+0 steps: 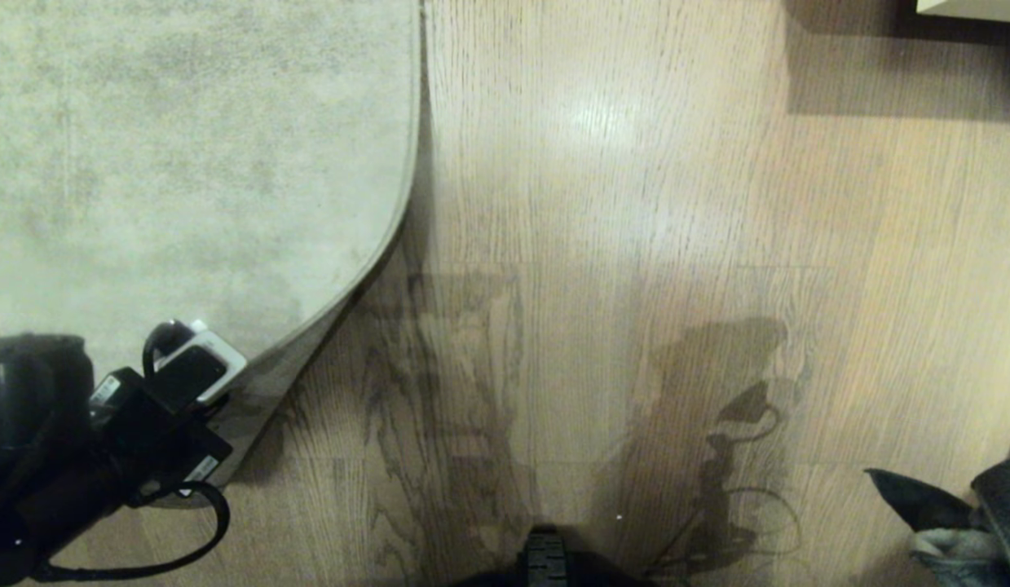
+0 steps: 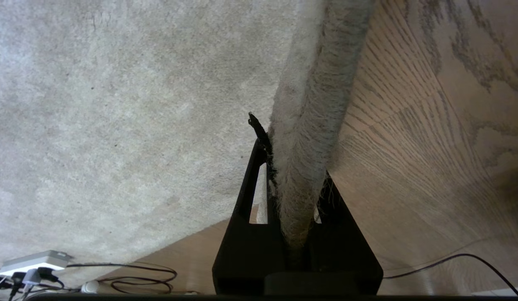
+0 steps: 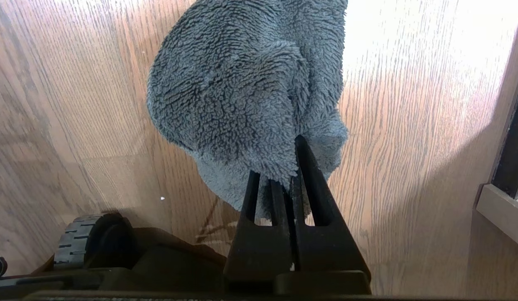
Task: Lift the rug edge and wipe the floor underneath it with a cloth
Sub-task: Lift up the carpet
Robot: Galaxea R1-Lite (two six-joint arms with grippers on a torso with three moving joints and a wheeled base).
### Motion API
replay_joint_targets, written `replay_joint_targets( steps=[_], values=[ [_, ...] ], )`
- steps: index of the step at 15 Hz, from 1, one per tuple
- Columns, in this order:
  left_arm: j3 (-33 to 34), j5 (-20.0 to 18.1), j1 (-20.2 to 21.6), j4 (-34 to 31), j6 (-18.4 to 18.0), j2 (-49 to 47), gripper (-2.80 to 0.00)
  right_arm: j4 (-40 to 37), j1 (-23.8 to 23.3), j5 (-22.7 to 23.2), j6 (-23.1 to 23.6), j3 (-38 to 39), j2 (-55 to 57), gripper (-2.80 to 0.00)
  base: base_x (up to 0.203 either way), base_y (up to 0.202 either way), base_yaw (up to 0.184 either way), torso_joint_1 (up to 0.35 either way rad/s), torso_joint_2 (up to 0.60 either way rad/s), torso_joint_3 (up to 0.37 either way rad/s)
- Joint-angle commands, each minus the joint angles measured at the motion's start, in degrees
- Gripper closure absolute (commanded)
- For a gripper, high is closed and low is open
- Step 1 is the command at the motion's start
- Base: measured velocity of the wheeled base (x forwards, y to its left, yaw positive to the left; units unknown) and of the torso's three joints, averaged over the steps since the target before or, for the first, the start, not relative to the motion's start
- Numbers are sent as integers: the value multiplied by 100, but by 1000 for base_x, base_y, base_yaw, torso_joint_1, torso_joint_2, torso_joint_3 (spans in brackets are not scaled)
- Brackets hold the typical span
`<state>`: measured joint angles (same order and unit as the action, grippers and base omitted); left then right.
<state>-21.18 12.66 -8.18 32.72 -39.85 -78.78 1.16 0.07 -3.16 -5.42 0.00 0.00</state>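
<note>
Left gripper (image 2: 298, 184) is clamped on the rug edge (image 2: 309, 138): in the left wrist view the thick, fuzzy border runs straight down between the two black fingers (image 2: 259, 167), which press it from both sides. From the head view this gripper (image 1: 219, 424) sits at the lower left, where the rug (image 1: 187, 163) corner is raised off the floor (image 1: 602, 204) and the border curves up toward it, showing a strip of darker underside and casting a shadow on the planks beside it. Farther away the edge lies flat and straight.

Right gripper (image 3: 290, 179) is clenched on the cloth (image 3: 242, 92); the grey-blue fuzzy rag bunches out past the fingertips and hangs above the wood planks. In the head view the cloth (image 1: 953, 522) shows at the lower right corner, well apart from the lifted corner.

A wheel (image 3: 81, 242) of the base shows beside the right gripper. Cables (image 2: 133, 278) and a white adapter (image 2: 35, 261) lie on the floor by the rug's near side.
</note>
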Motion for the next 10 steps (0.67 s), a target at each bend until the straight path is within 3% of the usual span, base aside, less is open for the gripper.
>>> replay_joint_targets(
  steps=[1, 10],
  values=[
    [-24, 0, -17, 32, 81, -6, 0, -1, 2, -1, -2, 0, 0, 0, 0, 0, 0, 0, 0, 0],
    [77, 15, -8, 270, 282, 37, 0, 7, 8, -1, -2, 0, 6, 0, 0, 0, 0, 0, 0, 0]
  ],
)
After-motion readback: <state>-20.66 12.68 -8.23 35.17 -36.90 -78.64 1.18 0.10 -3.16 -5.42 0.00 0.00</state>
